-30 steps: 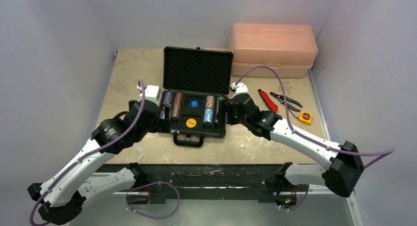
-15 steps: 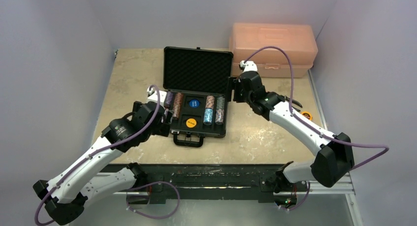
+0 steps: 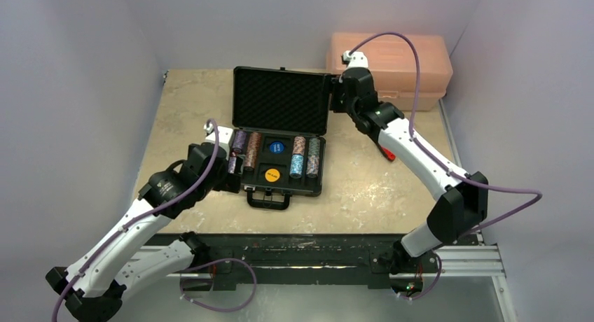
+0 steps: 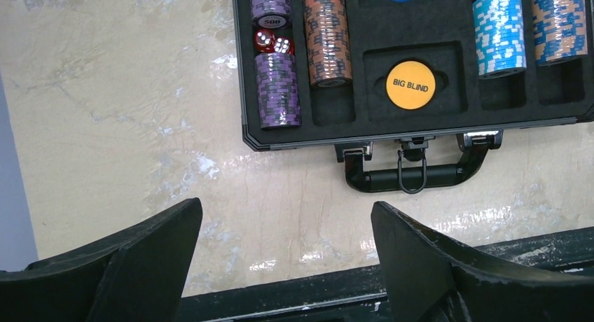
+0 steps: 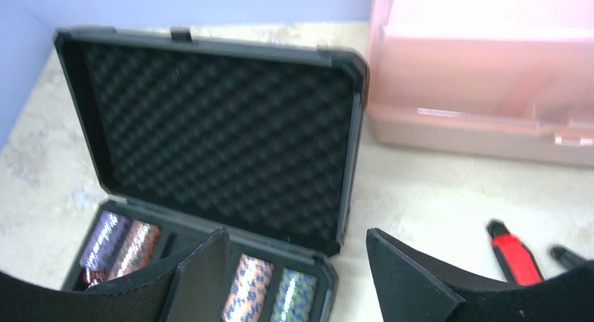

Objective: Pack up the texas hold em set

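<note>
Black foam-lined case [image 3: 280, 190] sits centre of the surface [image 3: 189, 105], lid [image 3: 281, 101] up at its 12 o'clock, chips [image 4: 277, 91] racked inside. Left claw [image 4: 285, 206] hovers at the case's 8 o'clock corner, released, nothing between its fingers. Right claw [image 5: 295, 234] hangs by the lid's 3 o'clock edge, spread wide, empty too.

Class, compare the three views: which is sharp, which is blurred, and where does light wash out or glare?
Right wrist view: soft throughout, and the pink box is washed out near white at its top. Left wrist view: sharp, the button lettering legible, with small glare patches on the table. Top external view: even light, crisp, no strong glare on the case.
</note>
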Robot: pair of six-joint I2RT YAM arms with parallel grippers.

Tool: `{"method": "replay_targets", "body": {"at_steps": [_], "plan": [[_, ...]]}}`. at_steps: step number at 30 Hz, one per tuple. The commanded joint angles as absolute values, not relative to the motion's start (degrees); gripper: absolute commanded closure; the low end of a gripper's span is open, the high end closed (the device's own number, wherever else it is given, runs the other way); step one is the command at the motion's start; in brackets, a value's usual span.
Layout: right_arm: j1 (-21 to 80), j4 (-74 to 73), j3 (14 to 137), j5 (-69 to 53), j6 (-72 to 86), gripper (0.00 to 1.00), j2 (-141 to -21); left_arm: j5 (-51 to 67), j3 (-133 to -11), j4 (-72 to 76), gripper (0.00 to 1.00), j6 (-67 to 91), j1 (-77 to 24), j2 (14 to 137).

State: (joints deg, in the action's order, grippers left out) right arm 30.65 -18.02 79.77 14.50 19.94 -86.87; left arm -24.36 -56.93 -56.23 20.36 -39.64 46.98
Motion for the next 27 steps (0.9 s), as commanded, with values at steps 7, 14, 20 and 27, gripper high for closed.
{"method": "replay_targets", "body": {"at_steps": [7, 14, 20, 27], "plan": [[27.7, -21.7, 100.6, 15.1, 24.7, 0.19, -99.2, -21.7, -56.5, -53.2, 0.11, 18.5, -37.7, 46.8], [24.6, -26.5, 112.6, 16.1, 28.4, 0.13, -109.1, -21.5, -56.3, -53.1, 0.11, 18.4, -37.4, 46.0], [21.1, -27.6, 116.5, 13.7, 34.3, 0.14, -114.1, -20.8, -56.3, -52.8, 0.12, 18.2, -37.2, 45.9], [20.1, -27.3, 116.1, 11.1, 42.3, 0.13, -117.1, -20.3, -56.2, -52.8, 0.12, 18.0, -36.5, 45.6]]}}
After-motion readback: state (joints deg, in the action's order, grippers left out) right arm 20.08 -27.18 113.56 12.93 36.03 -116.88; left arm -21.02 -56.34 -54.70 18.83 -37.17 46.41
